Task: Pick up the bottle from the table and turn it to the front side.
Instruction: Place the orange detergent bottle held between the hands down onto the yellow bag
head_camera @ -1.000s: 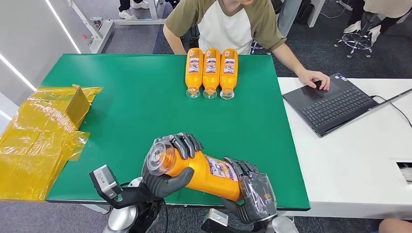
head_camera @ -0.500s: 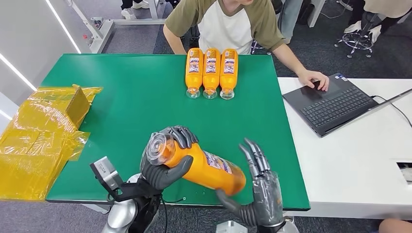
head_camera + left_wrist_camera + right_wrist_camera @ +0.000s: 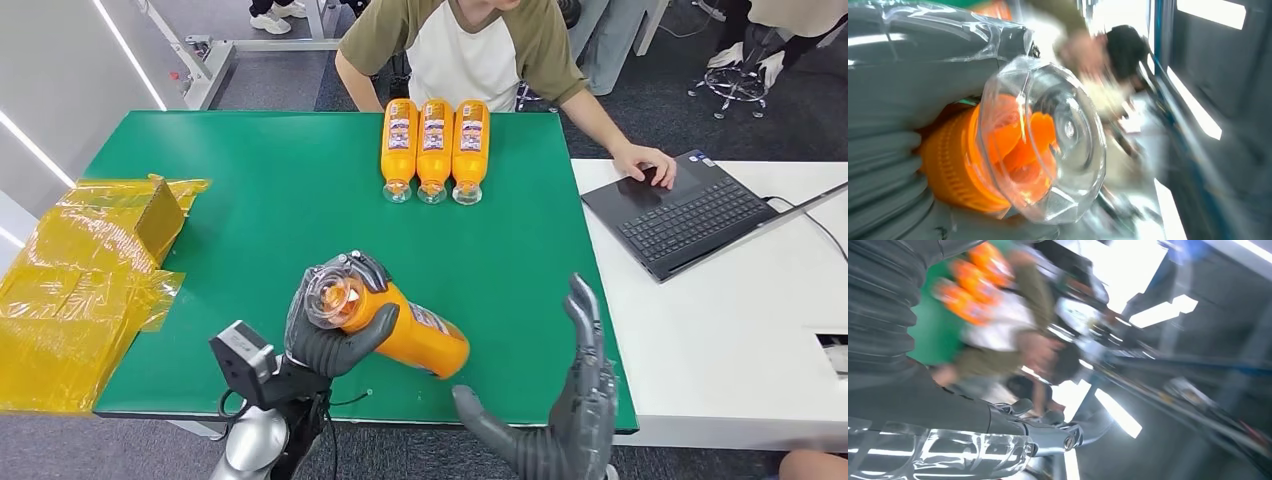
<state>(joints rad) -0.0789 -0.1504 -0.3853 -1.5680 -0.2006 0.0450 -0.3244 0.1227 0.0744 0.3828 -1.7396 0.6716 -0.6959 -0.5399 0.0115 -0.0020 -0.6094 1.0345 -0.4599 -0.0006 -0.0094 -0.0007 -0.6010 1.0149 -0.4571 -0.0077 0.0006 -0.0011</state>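
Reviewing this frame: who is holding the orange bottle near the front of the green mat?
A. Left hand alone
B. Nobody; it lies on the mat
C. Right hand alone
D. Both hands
A: the left hand wraps the cap end of the orange bottle, while the right hand is apart from it with fingers spread.

A second ago both hands held the orange bottle [image 3: 400, 325] above the near edge of the green mat [image 3: 250, 230] — the left hand [image 3: 325, 330] round its clear-capped neck, the right hand [image 3: 565, 425] cupping its base. Half a second ago the right hand had let go, fingers spread just beside the base. Now it has drawn off toward 4 o'clock, well apart from the bottle, fingers apart and pointing toward 12 o'clock. The left hand alone grips the bottle, which has shifted toward 11 o'clock — its base now swung nearer 4 o'clock, its cap tipped up more toward the head camera.
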